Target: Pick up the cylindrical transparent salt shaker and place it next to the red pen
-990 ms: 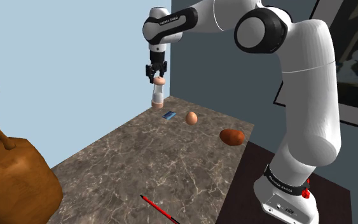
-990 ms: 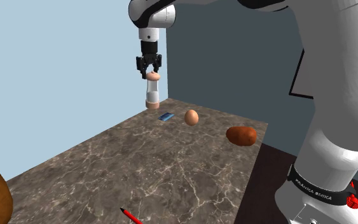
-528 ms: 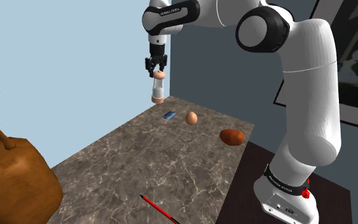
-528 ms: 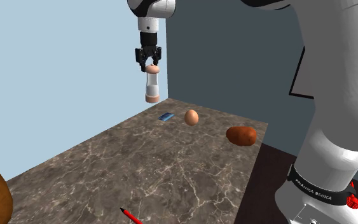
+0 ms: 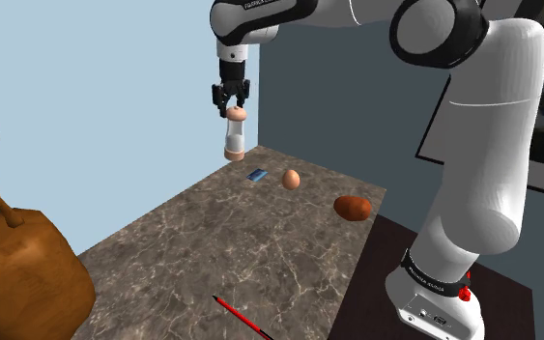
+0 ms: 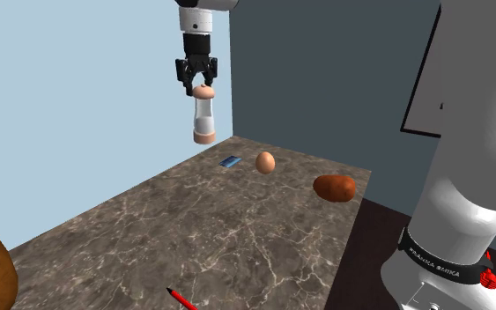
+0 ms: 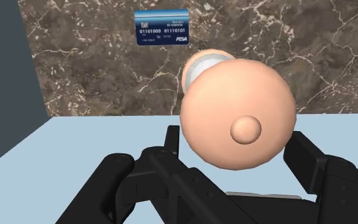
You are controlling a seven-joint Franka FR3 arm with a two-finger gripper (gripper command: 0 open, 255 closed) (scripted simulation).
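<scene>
The salt shaker (image 5: 234,133) (image 6: 203,114) is a clear cylinder with a peach cap and base. It hangs upright in the air above the far corner of the marble table (image 5: 231,251), clear of the surface. My black gripper (image 5: 232,101) (image 6: 196,81) is shut on its peach cap (image 7: 237,116), with the fingers (image 7: 171,145) pressed against both sides. The red pen (image 5: 243,318) (image 6: 181,299) lies flat at the table's near edge, far from the shaker.
A blue card (image 5: 257,175) (image 7: 162,27), a tan egg (image 5: 291,179) and a reddish-brown potato-like lump (image 5: 354,208) lie at the far end of the table. A brown wooden chair (image 5: 14,261) stands at the shoulder view's left. Blue and dark grey walls meet behind the table.
The gripper has risen with the shaker in it, lifting it off the table, and has drifted slightly toward the shoulder view's left.
</scene>
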